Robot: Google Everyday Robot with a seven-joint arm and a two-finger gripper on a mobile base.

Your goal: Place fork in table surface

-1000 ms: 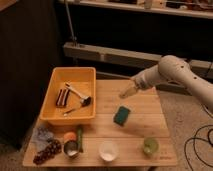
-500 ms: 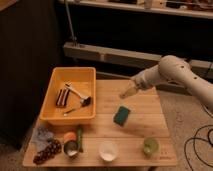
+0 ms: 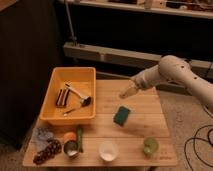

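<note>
- Table surface (image 3: 142, 127): light wooden planks; it carries the bin and the loose items.
- Bin (image 3: 66, 120): yellow, at the table's back-left. It holds three things:
  - dark striped oblong (image 3: 61, 97), left side;
  - white-handled utensil (image 3: 75, 91) with a dark head, lying diagonally at centre;
  - fork (image 3: 72, 110), slim, near the front wall. It lies in the bin, not on the table.
- Gripper (image 3: 127, 92): over the table's back edge, right of the bin and well apart from the fork. Jaws spread, nothing held.
- Sponge (image 3: 121, 115): green, mid-table, just below the gripper.
- White cup (image 3: 108, 150) and green cup (image 3: 150, 146): front edge; contents cannot be told.
- Versus the earlier frames: arm, bin contents and table items are unchanged.
</note>
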